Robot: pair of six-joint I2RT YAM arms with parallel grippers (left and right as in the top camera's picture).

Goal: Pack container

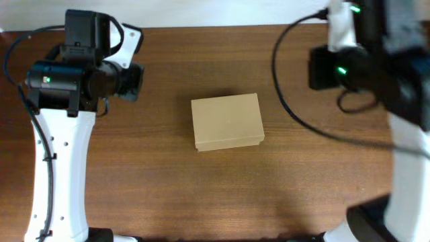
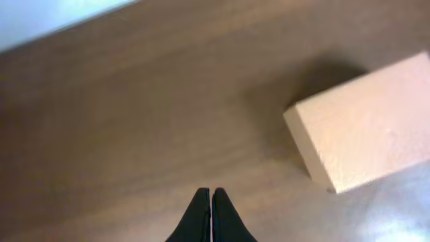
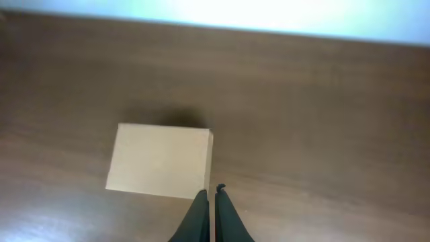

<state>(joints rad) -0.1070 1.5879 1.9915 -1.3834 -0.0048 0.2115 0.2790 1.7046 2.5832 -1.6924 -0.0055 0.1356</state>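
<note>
At the bottom edge of each wrist view, the left gripper (image 2: pixel 211 205) and right gripper (image 3: pixel 213 205) both have their fingers pinched together with nothing between them, just hanging over the wood. A bit further up, the container (image 1: pixel 226 121) sits with its lid down in the middle of the table (image 1: pixel 154 188), mid-right in the left wrist view and lower left of centre in the right wrist one, touching neither gripper.

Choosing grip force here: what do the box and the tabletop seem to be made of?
The container looks like tan cardboard, matte and unprinted, with crisp folded edges. The table looks like dark wood or wood-look laminate: grain streaks, faint sheen.
</note>
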